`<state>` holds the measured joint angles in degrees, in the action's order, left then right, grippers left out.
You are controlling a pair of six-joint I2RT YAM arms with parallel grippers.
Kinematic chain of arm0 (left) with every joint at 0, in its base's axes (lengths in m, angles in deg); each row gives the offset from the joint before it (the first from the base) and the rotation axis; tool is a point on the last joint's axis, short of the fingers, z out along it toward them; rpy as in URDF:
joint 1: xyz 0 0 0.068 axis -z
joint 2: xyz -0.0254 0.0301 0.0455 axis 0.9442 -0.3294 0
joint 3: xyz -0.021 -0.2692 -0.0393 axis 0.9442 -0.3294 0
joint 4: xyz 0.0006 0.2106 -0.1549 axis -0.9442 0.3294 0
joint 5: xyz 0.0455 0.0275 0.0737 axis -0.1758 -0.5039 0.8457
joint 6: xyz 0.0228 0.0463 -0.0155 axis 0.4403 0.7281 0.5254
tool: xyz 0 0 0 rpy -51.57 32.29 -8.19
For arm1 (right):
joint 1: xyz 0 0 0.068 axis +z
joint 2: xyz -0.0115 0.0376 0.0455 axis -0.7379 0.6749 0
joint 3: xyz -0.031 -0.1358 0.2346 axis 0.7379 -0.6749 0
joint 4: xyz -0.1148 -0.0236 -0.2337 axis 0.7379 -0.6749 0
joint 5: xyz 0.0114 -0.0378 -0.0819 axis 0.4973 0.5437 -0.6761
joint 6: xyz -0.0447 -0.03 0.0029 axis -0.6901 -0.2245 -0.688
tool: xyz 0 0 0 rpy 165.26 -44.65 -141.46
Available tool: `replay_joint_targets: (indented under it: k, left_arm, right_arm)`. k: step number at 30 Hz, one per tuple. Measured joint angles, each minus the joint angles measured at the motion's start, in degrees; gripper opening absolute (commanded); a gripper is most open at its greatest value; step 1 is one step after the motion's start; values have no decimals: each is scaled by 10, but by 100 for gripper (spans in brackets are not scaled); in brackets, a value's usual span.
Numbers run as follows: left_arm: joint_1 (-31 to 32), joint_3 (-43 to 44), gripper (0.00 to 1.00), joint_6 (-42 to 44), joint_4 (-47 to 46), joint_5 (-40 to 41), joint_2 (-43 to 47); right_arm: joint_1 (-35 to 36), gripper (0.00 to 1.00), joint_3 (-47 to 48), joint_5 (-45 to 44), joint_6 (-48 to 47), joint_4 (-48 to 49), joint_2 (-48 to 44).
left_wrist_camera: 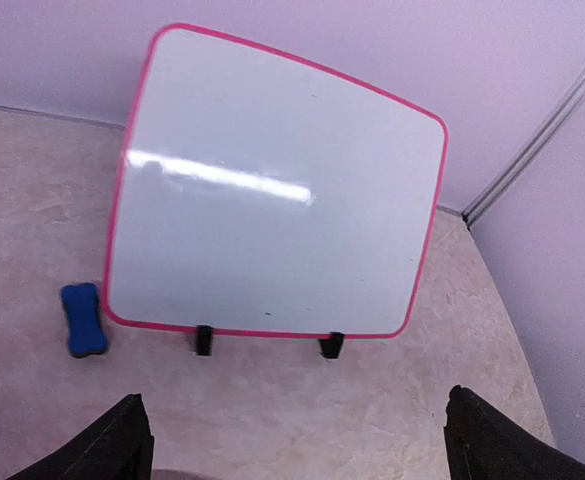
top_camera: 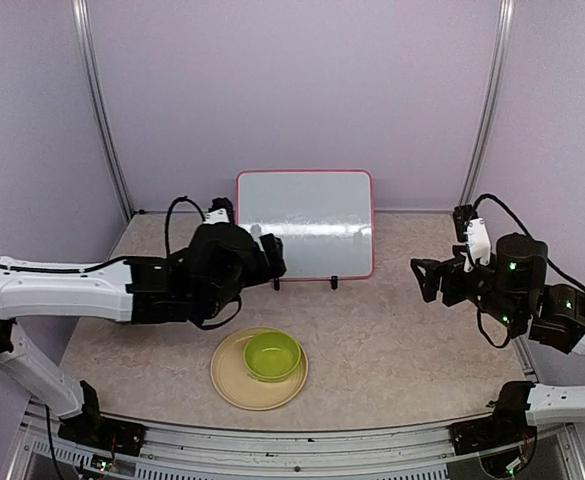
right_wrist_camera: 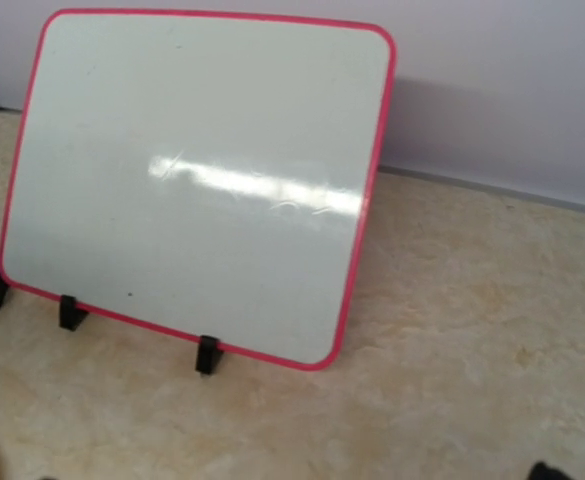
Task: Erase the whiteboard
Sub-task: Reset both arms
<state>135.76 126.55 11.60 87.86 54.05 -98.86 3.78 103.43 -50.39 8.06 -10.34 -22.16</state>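
Counter [top_camera: 412, 350]: whiteboard [top_camera: 305, 222] upright at rear centre, long axis left to right, surface apparently clean. Blue eraser [left_wrist_camera: 83, 320] just beside its lower left corner. Left pincer [left_wrist_camera: 297, 425] released, squarely facing whiteboard, nearer; right pincer [top_camera: 429, 280] released, well apart, off to the side.

Object: whiteboard [top_camera: 305, 222], rectangular, rounded pink-red frame
Surface: wiped clean, glare streak across the middle
Pose: upright on two small black feet [left_wrist_camera: 204, 340], tilted slightly back
Place: far middle of the scene
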Motion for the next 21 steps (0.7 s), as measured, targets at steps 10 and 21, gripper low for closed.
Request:
replay_joint_targets:
  k: [10, 21]
  left_arm:
    - [-69, -221, 99, 38, 132, 29, 417]
    - [-78, -193, 99, 72, 253, 74, 543]
  right_arm:
    - [-1, 100, 41, -69, 10, -51, -35]
    - [-1, 100, 67, -105, 10, -66, -30]
